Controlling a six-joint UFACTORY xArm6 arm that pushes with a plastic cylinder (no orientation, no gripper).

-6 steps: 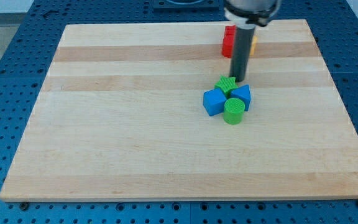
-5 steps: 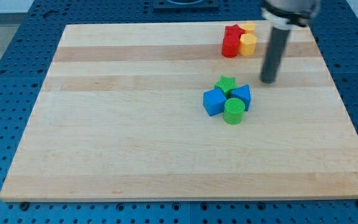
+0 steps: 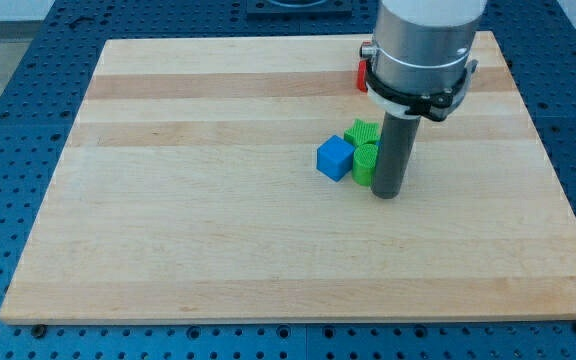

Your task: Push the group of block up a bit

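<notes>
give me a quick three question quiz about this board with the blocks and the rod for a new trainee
1. True or false: my tip sits at the view's bottom right of the block group.
2. Which block lies farthest to the view's left in the group? A) the blue cube B) the green star block C) the green cylinder
3. Fill in: the red block by the board's top edge is partly hidden by the ____.

Key: 1 true; 2 A; 3 arm.
</notes>
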